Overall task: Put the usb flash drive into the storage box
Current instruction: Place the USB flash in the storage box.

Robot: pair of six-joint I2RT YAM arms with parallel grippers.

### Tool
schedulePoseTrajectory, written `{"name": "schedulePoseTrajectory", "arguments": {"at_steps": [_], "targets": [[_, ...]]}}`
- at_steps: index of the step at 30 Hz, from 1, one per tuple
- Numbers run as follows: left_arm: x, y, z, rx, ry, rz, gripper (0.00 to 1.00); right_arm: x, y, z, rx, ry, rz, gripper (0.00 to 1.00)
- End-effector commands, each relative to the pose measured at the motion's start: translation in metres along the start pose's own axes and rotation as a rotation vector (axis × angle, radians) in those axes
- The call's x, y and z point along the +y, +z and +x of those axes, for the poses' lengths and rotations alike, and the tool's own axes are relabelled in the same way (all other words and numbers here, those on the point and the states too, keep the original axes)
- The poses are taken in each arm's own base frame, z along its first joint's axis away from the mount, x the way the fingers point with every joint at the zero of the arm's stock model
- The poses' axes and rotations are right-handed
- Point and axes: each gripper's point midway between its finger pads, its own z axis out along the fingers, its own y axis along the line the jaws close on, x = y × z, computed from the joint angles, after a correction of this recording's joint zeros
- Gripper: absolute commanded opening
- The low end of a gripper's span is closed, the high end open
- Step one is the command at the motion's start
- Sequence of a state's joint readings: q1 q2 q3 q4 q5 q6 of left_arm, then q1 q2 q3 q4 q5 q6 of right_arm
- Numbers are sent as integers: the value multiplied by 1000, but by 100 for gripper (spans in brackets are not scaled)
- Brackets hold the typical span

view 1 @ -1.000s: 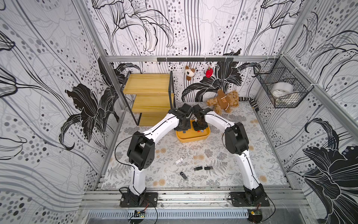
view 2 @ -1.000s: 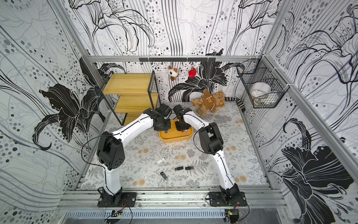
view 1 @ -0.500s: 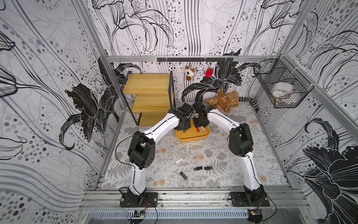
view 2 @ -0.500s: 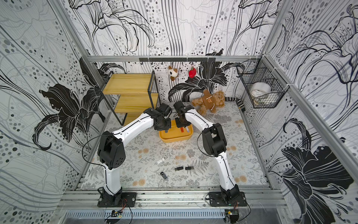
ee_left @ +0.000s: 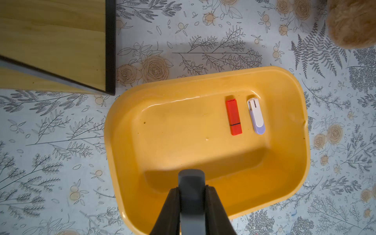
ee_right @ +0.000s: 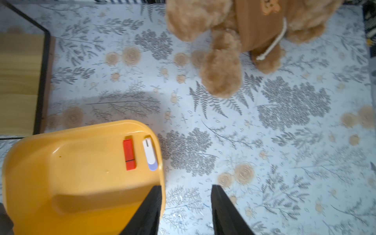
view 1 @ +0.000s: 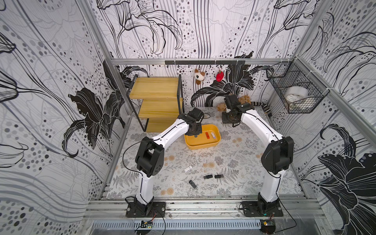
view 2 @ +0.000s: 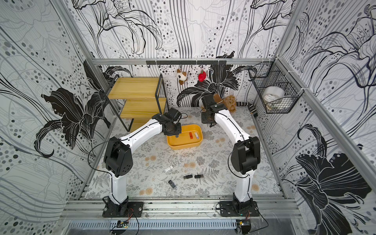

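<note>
Over the shelf-side end of the storage box (ee_left: 301,114): left end effector (ee_left: 191,189) closed on a dark grey usb flash drive (ee_left: 191,179), gripped by its sides, free end poking past the tips, above the box floor and apparently clear of the rim.

Already in the box, side by side at the far end: red drive (ee_left: 234,117) and white-lavender drive (ee_left: 256,116), apart from each other, both flat.

Beside the box, toward the teddy bear (ee_right: 221,67): right end effector (ee_right: 186,189) open, nothing between the fingers, above bare counter (view 1: 234,162).

Step judged in hand: release of the grey drive into the box.

Next move calls for: opening the left jaws where they are, or slightly lower; plenty of free floor below, so no need to aim near the other two. Then lifting straight up to avoid catching the wall.

Not yet boxed, near the front of the counter: silver drive (view 1: 188,168), two black drives (view 1: 208,176) (view 1: 218,176), black swivel drive (view 1: 192,184).
</note>
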State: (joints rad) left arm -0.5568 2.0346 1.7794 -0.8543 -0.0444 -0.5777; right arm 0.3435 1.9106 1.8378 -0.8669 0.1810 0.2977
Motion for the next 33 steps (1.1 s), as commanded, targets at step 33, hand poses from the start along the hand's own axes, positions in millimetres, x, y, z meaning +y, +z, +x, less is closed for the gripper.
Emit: {"name": "schedulePoseTrajectory", "arguments": {"at_steps": [33], "targets": [[39,65,10,44,-10,-166,0,-21,-12,81,99,60,-9,45]]}}
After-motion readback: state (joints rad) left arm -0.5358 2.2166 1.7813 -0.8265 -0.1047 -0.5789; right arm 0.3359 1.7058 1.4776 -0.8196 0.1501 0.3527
